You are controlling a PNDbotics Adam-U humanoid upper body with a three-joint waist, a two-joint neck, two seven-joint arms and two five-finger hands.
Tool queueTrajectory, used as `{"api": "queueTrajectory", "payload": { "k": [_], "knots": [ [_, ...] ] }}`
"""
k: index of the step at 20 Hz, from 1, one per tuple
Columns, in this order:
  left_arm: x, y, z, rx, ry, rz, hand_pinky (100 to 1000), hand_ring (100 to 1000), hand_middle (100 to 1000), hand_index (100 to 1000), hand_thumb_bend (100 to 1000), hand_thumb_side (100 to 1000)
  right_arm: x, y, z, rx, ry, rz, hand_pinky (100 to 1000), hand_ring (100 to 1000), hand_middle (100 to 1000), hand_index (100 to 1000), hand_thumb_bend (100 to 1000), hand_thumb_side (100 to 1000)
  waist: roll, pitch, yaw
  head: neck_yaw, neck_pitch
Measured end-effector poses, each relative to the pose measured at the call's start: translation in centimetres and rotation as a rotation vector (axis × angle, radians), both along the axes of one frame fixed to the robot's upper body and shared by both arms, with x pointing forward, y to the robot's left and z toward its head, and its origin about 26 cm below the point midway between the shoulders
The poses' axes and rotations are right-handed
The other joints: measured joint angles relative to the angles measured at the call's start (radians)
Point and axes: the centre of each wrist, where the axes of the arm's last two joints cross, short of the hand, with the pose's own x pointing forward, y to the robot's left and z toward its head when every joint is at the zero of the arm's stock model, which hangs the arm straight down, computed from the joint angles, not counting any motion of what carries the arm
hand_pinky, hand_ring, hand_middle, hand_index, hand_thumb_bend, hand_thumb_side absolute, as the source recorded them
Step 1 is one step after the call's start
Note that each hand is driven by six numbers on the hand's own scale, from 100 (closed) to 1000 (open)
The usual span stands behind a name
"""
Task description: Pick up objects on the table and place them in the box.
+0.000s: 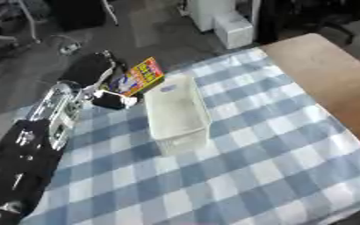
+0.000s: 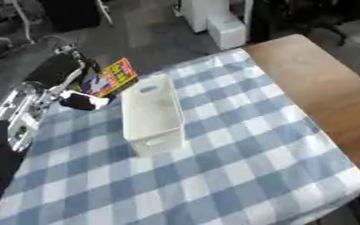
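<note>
White plastic, the one box sits left of the frame's centre on the desk, its long side running from the upper middle nearly straight down, leaning slightly to the right; what shows of its inside holds nothing. One colourful flat packet, yellow and red with dark blue print, stands tilted at the box's upper left end, just beside its rim and not inside it. The left robot hand comes in from the left edge in the upper left of the frame, its black fingers curled round the packet's lower left side, with a dark fingertip below it near the box's wall. A blue-and-white checked cloth covers most of the desk, leaving a bare brown wooden strip along the right side. The right robot hand appears in neither view.
</note>
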Motion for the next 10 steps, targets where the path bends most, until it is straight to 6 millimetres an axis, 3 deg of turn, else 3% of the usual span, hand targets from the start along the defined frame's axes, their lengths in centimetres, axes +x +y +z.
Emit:
{"api": "queueTrajectory", "payload": {
  "k": [6,10],
  "knots": [
    [1.3,1.1,1.1,0.198,-0.116,-0.03,100,198,230,245,319,517,0.1,0.1,0.2,0.007,0.006,0.007,499,477,472,591,100,1000,0.007,-0.001,-0.007,0.001,-0.005],
    [1.8,1.9,0.5,0.286,-0.169,-0.037,100,216,231,238,312,523,0.1,0.1,0.5,0.009,0.01,0.01,498,478,473,591,100,1000,0.009,-0.001,-0.011,0.002,-0.008]
  ]
}}
